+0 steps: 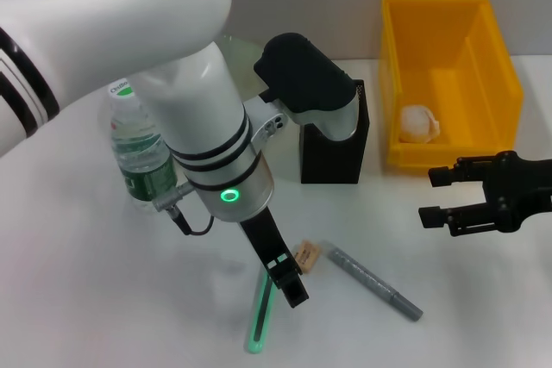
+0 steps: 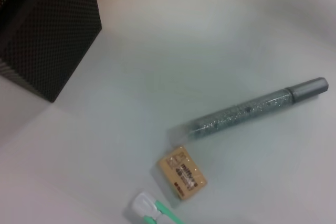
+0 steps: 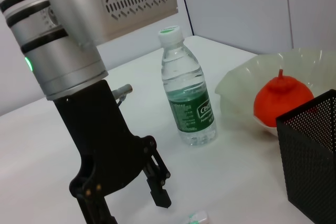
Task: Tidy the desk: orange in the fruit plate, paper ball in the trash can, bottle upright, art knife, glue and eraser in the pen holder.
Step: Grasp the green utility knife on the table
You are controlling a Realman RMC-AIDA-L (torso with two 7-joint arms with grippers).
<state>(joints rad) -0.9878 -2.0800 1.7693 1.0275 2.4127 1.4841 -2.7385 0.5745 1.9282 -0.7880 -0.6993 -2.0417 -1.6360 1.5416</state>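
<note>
My left gripper [image 1: 285,284] hangs open just above the table, over the green art knife [image 1: 259,314] and beside the tan eraser [image 1: 307,256]. The left wrist view shows the eraser [image 2: 182,173], the grey glitter glue stick [image 2: 252,112] and the art knife's end [image 2: 151,211] all lying flat. The glue [image 1: 375,283] lies right of the eraser. The black mesh pen holder [image 1: 335,148] stands behind them. The bottle [image 1: 138,151] stands upright at the left. The orange [image 3: 282,99] sits in the fruit plate [image 3: 236,85]. The paper ball [image 1: 420,123] lies in the yellow trash can [image 1: 496,66]. My right gripper [image 1: 436,196] is open and holds nothing, in front of the can.
My left arm's white forearm [image 1: 198,118] covers much of the table's middle and hides most of the fruit plate in the head view. The pen holder [image 2: 47,30] stands close behind the loose items.
</note>
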